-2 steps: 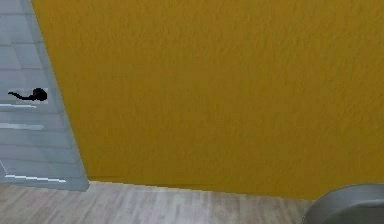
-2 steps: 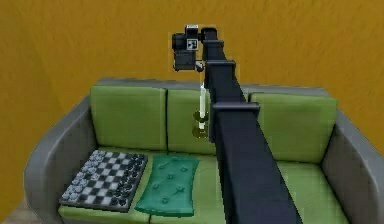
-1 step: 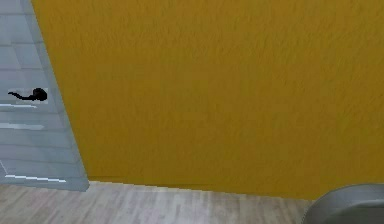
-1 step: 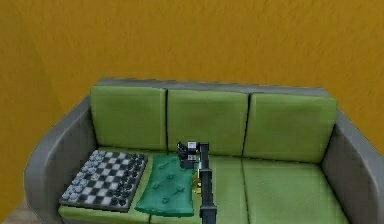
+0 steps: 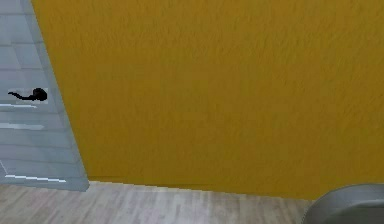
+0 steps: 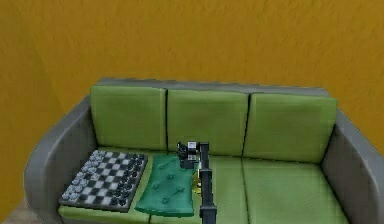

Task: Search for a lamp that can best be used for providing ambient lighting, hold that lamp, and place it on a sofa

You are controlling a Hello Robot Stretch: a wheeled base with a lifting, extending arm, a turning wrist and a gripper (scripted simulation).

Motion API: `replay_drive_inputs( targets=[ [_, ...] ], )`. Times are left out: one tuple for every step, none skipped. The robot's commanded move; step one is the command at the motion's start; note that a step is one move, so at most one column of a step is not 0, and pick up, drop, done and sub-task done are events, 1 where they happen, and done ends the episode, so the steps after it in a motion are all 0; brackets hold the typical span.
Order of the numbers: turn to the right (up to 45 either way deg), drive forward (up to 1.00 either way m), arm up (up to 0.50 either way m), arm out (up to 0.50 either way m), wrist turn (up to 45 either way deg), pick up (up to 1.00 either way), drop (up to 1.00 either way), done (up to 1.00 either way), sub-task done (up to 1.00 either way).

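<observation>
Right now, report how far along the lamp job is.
Done, it seems: the robot stands at the green sofa, its arm stretched over the seat. In hand: the end effector shows against the cushions, and I cannot tell whether it holds anything. Left: confirming a lamp set down; on the seat I make out a chessboard and a dark green bumpy pad.

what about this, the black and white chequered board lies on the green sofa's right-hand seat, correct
No: the black and white chequered board lies on the seat of the green cushioned sofa at the arm side view's left, not its right.
</observation>
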Motion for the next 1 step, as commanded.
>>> replay_drive_inputs(
  targets=[
    [0.0,0.0,0.0,0.0,0.0,0.0,1.0,0.0,0.0]
  ],
)
